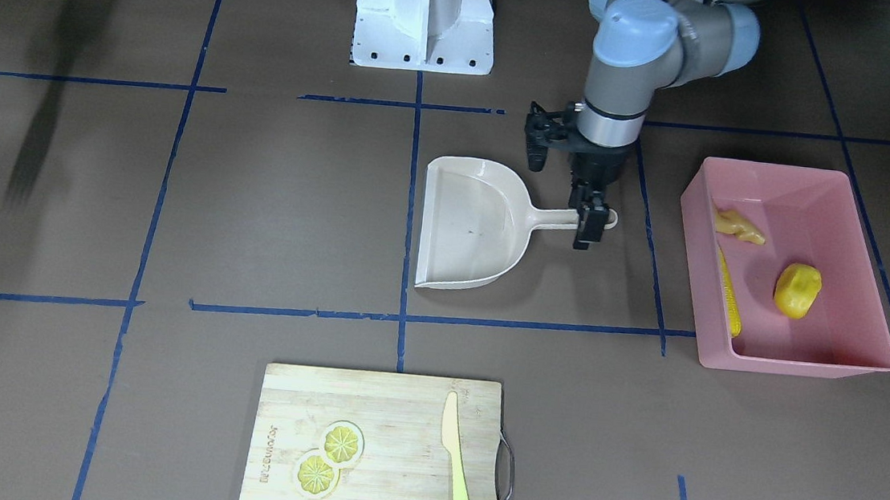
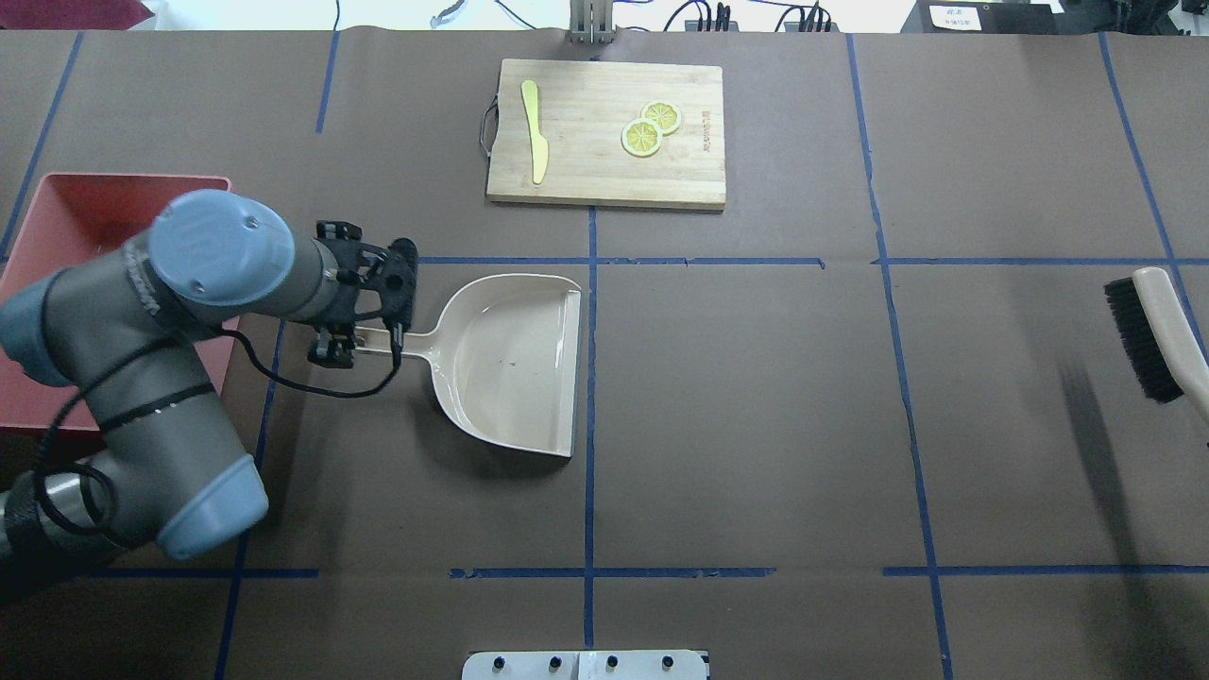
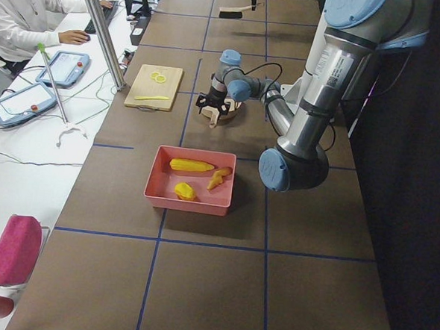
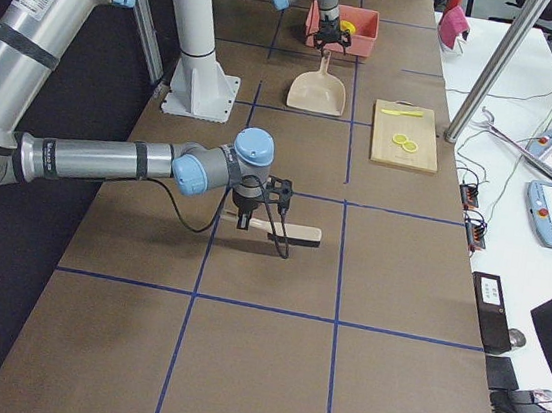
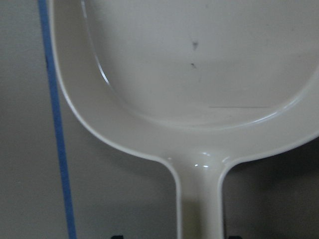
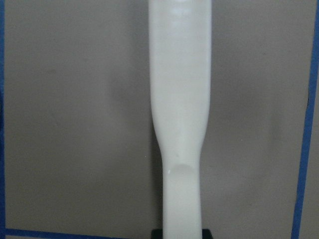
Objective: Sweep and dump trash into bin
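The trash lies inside the pink bin (image 1: 774,169): a corn cob (image 1: 729,295) along its wall, a potato-like lump (image 1: 797,290) and a ginger root (image 1: 739,226). Left of the bin, the beige dustpan (image 1: 471,228) rests flat on the table. My left gripper (image 1: 591,224) straddles the dustpan's handle, open; the left wrist view shows the fingertips standing clear of the handle on both sides of the dustpan (image 5: 199,74). In the right view, my right gripper (image 4: 246,221) is shut on the handle of the black-bristled brush (image 2: 1148,331).
A wooden cutting board (image 1: 383,406) with two lemon slices (image 1: 330,457) and a pale knife (image 1: 456,460) lies at the table's side opposite the robot base. The white robot base (image 1: 425,15) stands behind the dustpan. Blue tape lines cross the brown table.
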Controlling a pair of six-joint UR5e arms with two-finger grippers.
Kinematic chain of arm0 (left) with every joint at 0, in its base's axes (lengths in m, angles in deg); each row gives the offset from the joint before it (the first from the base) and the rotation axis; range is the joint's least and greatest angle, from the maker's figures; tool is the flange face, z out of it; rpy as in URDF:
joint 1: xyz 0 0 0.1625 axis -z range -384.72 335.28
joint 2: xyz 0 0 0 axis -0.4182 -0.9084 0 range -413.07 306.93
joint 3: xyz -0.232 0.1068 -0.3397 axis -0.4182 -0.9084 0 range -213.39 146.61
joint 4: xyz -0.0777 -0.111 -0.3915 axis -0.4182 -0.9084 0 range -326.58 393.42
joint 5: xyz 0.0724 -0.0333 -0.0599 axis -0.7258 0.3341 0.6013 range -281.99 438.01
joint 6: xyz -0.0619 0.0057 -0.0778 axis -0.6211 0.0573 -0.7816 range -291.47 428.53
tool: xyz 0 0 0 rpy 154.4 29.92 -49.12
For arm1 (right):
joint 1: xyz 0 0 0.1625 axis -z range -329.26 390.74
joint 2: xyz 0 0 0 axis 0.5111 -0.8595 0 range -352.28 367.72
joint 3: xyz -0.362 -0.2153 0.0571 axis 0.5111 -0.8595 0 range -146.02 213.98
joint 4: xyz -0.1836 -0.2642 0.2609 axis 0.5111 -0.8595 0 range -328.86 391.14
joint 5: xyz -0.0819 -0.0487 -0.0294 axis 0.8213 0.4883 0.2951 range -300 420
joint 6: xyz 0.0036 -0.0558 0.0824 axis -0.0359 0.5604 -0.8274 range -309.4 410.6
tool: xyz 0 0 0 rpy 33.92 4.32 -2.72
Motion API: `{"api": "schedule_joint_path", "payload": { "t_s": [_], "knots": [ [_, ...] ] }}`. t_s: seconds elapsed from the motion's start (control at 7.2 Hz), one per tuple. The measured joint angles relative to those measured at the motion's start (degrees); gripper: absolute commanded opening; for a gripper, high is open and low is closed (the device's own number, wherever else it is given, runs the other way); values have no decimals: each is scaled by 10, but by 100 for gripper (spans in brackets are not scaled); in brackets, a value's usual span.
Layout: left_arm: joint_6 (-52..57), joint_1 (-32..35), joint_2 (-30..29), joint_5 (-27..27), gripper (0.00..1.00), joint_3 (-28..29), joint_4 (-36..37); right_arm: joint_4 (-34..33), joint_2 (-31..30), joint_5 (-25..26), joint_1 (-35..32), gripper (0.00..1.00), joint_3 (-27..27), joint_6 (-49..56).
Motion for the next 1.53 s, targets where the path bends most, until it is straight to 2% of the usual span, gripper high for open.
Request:
{"api": "schedule_joint_path", "payload": {
  "t_s": [0.14,0.28,0.56,0.83,1.25,1.39,1.53],
  "knots": [
    [-1,62,24,61,93,-5,2,28,0,0,2,5,-21,-2],
    [0,131,51,136,98,-3,4,53,0,0,5,5,-37,-8],
    [4,222,99,223,99,-1,4,68,4,0,22,8,-56,-19],
    [4,252,126,243,99,0,2,71,8,0,50,8,-73,-21],
    [-1,255,130,246,99,0,2,71,13,5,79,14,-91,-21],
    [-1,255,131,246,99,1,2,72,16,7,84,21,-97,-21],
    [-1,254,130,245,99,3,1,72,18,7,88,34,-101,-21]
  ]
}}
